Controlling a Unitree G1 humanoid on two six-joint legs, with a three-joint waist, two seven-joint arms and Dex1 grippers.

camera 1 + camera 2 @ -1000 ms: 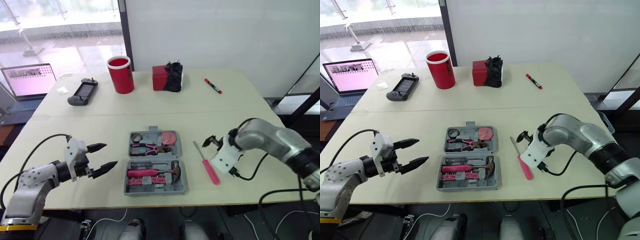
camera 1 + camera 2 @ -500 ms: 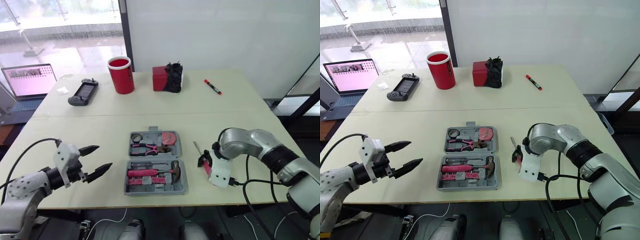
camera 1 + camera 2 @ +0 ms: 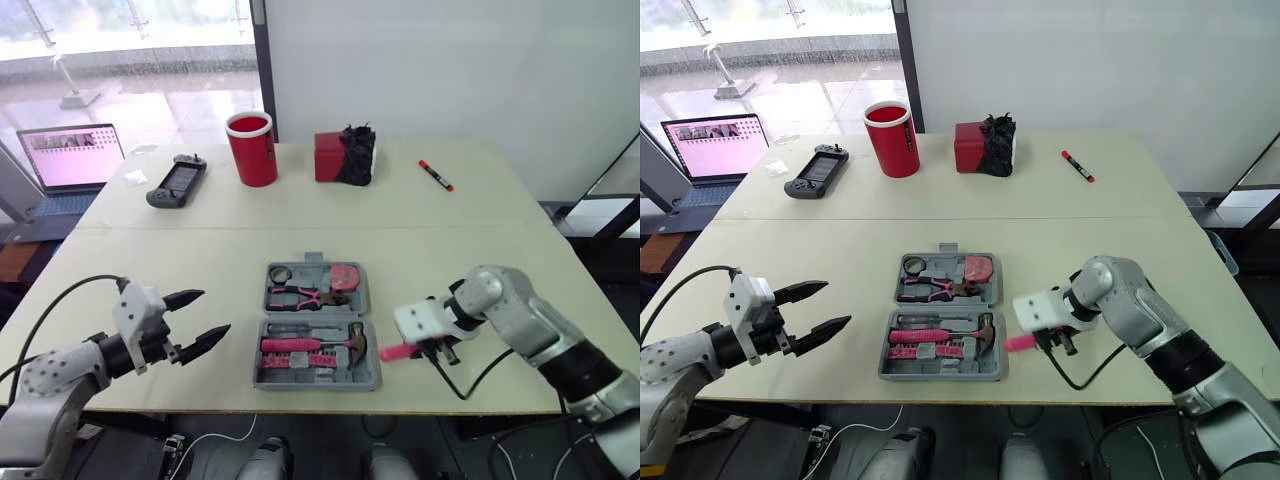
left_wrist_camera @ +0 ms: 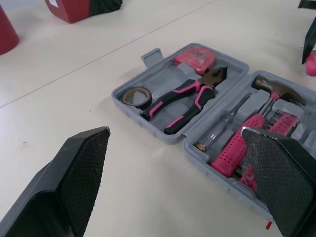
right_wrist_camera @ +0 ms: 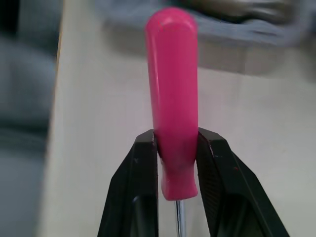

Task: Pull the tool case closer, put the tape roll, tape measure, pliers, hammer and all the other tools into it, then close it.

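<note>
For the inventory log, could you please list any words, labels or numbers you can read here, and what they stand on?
No text can be read anywhere in these pictures.
Laptop screen: a pink page, its content too small to read.
Tape measure: no legible marking on its face.

Silver arms, white wrists, black cables

One tool case, one hammer, one pliers, one pink screwdriver, one red cup, one marker, one laptop
</note>
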